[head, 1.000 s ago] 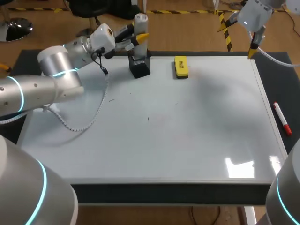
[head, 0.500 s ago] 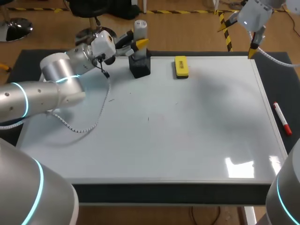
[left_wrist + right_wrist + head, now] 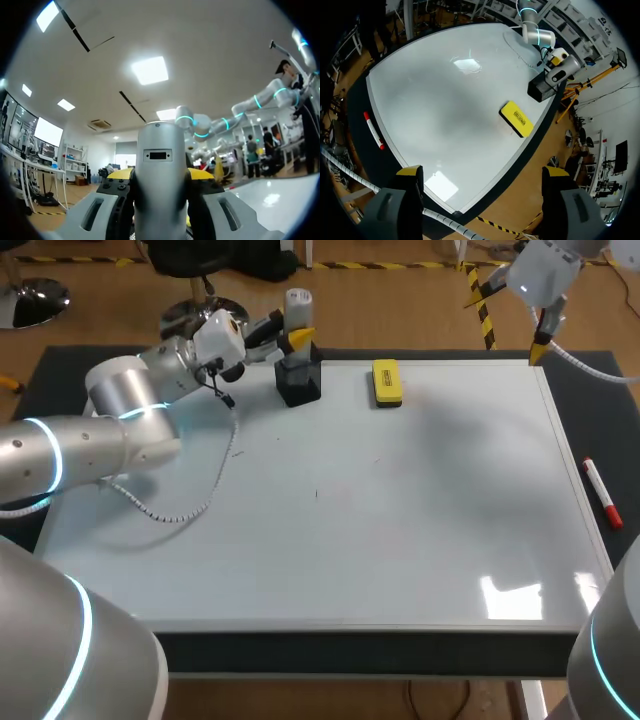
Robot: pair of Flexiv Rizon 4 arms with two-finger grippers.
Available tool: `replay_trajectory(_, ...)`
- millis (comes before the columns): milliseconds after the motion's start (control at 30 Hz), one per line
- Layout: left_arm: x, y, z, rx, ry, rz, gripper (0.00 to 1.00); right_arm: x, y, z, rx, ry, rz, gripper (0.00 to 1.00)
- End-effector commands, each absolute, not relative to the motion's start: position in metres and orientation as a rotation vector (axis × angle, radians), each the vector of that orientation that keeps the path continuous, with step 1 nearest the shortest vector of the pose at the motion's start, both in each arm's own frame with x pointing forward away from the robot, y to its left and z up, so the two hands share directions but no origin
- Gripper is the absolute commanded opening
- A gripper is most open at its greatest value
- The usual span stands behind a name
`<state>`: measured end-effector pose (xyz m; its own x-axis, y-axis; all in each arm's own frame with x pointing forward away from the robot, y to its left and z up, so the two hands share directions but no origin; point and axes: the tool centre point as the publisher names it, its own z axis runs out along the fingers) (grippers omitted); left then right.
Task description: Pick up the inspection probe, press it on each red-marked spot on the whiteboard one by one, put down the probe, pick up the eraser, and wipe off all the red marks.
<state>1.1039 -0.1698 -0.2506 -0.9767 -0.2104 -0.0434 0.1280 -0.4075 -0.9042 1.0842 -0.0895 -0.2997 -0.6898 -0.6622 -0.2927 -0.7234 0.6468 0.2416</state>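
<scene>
Two grippers logged, one engaged. Our left gripper [image 3: 298, 338] is at the far edge of the whiteboard [image 3: 420, 540], left of its middle. There the inspection probe [image 3: 297, 306] stands upright with its foot in a black holder [image 3: 299, 383]. In the left wrist view the grey probe body fills the gap between the yellow tips, which sit against it on both sides. We read the claw as closed on the probe, which is not lifted clear of the holder.

Our right gripper [image 3: 538, 348] hangs above the whiteboard's far right corner, fingers spread wide with nothing between them.

The eraser [image 3: 386, 382] lies flat on the whiteboard near its far edge, just right of the holder, with neither claw on it. A red marker [image 3: 602, 492] lies just off the whiteboard's right edge.

Progress: we see no plainly red spots. A few small marks [image 3: 316, 493] show near the whiteboard's middle, too small to tell their colour. With the probe seated in its holder, we cannot tell whether pressing is ahead or finished. Wiping looks undone, so at least the eraser pickup and wipe remain.
</scene>
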Motion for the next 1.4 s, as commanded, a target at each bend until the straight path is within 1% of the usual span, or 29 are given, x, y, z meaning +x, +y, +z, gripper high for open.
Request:
replay_trajectory(33,1.103,-0.169,-0.258,-0.103,1.554,-2.493,0.0,1.085,-0.09,-0.299,-1.147,2.69,0.506,1.0)
replay_trajectory(200,1.103,-0.169,-0.255,-0.091,1.583,-2.462,0.0,1.085,-0.09,-0.299,-1.147,2.69,0.506,1.0)
replay_trajectory(233,1.103,-0.169,-0.255,-0.089,1.593,-2.452,0.21,1.085,-0.09,-0.299,-1.147,2.69,0.506,1.0)
replay_trajectory(300,1.102,-0.17,-0.253,-0.085,1.602,-2.441,0.43,1.085,-0.09,-0.299,-1.147,2.69,0.506,1.0)
replay_trajectory(333,1.102,-0.171,-0.252,-0.079,1.614,-2.428,0.48,1.085,-0.09,-0.299,-1.147,2.69,0.506,1.0)
replay_trajectory(400,1.101,-0.172,-0.249,-0.072,1.616,-2.427,1.0,1.085,-0.09,-0.299,-1.147,2.69,0.506,1.0)
replay_trajectory(900,1.094,-0.182,-0.235,-0.026,1.68,-2.365,1.0,1.085,-0.09,-0.299,-1.147,2.69,0.506,1.0)
replay_trajectory(1400,1.086,-0.173,-0.214,-0.123,1.888,-2.068,1.0,1.085,-0.09,-0.299,-1.147,2.69,0.506,1.0)
